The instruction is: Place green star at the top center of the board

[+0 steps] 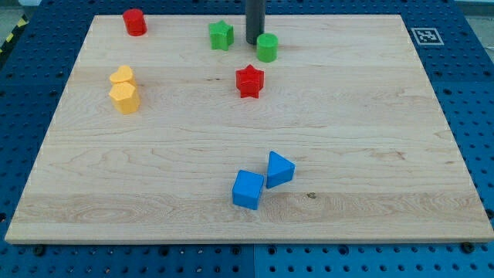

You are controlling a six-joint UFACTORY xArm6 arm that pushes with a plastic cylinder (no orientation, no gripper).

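green star (221,35) flat on worktop (370,154) near view's top centre, no clear long axis; tip (255,42) between it and green cylinder (267,47); no hand in sight.

8 blocks (248,81); 1 board (370,139)

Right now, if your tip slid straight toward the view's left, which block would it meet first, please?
Probably the green star. My tip sits between it and the green cylinder, nearly level with the star; nothing lies between them, though depth is hard to judge.
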